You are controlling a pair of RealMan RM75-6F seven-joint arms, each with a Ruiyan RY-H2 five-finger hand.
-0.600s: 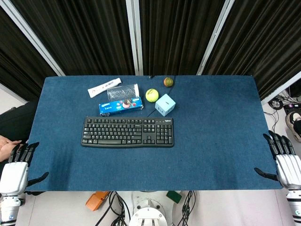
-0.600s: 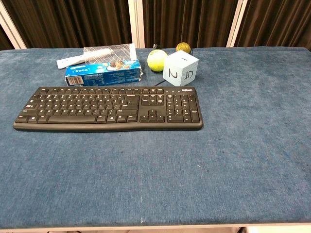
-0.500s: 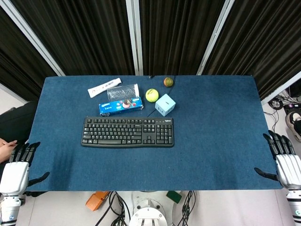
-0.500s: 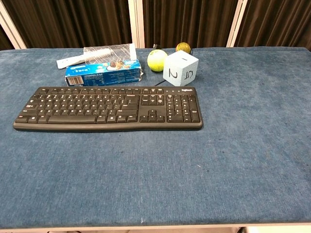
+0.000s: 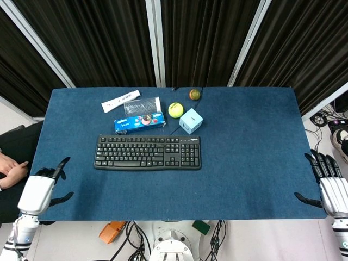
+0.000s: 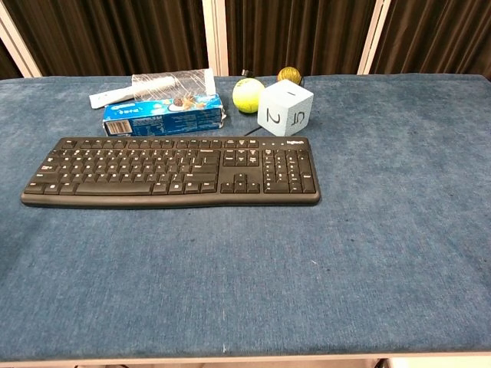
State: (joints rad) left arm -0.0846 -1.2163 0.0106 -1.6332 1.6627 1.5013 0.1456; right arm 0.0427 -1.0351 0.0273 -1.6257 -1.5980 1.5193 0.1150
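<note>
Your left hand (image 5: 38,191) hovers over the near left corner of the blue table (image 5: 255,152), index finger extended, the other fingers curled and holding nothing; the black keyboard (image 5: 147,152) is the nearest thing, well apart toward the middle. Your right hand (image 5: 331,187) sits off the table's right edge, fingers apart, empty.

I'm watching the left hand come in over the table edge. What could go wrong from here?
The left hand is partly closed near the keyboard; a low sweep might press keys or shove it. Behind the keyboard, the tennis ball and number cube sit close together, so a nudge could probably roll the ball away.
</note>
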